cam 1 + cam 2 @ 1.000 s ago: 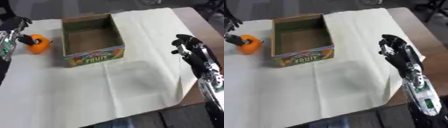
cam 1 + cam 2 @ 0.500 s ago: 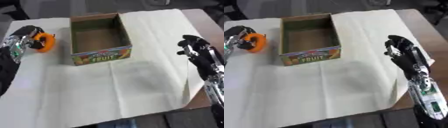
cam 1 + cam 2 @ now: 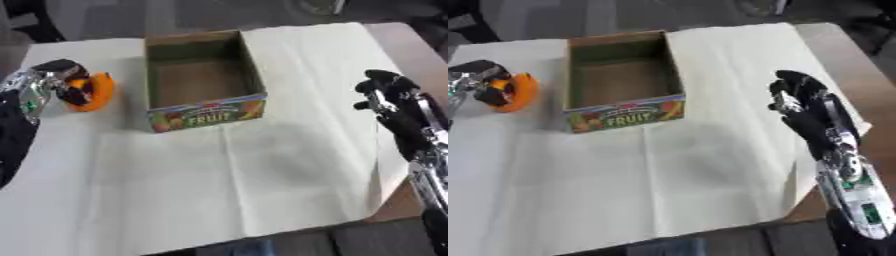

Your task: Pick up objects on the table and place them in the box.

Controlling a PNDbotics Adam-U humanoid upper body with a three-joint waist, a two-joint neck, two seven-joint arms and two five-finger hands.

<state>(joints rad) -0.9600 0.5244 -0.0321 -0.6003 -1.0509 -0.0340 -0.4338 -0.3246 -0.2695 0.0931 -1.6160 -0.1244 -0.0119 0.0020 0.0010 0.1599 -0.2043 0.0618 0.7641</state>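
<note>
One orange fruit (image 3: 94, 91) sits on the cloth-covered table (image 3: 219, 190), just left of the fruit box (image 3: 203, 80), and my left hand (image 3: 48, 82) has its fingers curled round it. To do this well, I should lift it clear of the box's near wall before carrying it right over the empty compartment. My right hand (image 3: 802, 102) hangs idle, well right of the box, fingers relaxed.

A pale cloth (image 3: 262, 170) covers a brown table (image 3: 833, 45), with what looks like grey floor (image 3: 114, 20) beyond.
</note>
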